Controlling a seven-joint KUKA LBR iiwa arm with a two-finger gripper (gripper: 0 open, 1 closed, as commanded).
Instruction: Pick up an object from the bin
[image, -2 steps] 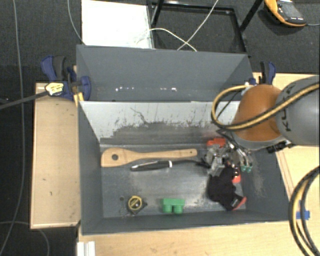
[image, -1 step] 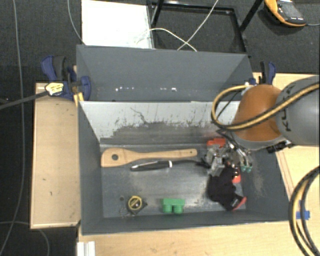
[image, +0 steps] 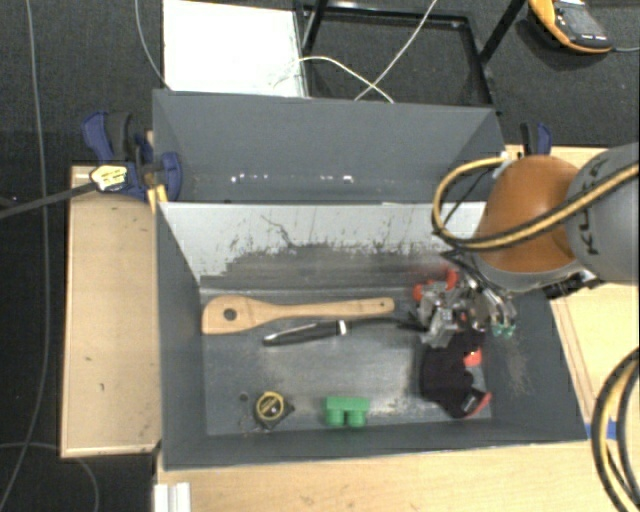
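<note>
So the gripper (image: 455, 322) hangs low over the right end of the bin (image: 330, 235), with the arm coming in from the right. Honestly, I can't tell how the jaws stand, wide or narrow, because there's too much metal and cable clutter to read it. Directly below, toward the near wall, sits a black lump (image: 443, 383) with red bits on it. I can't say if it's a loose thing or part of the robot, and I don't see anything being held.

The closest clear candidate is the wooden spoon (image: 300, 312). It lies flat on the floor to the left of the gripper, long axis running left to right. The broad end with the hole is far left, and the thin handle tip ends just beside the gripper. Right below it, nearly parallel, is a dark pen-like tool (image: 305, 332) with a silver band. Well apart, along the near wall, are a green block (image: 346, 410) and a small yellow round thing (image: 269, 406).

My guess is nothing's picked yet. For the spoon, it'd have to shift left and close the jaws across the handle, not along it. For the lump, it's basically straight down.
</note>
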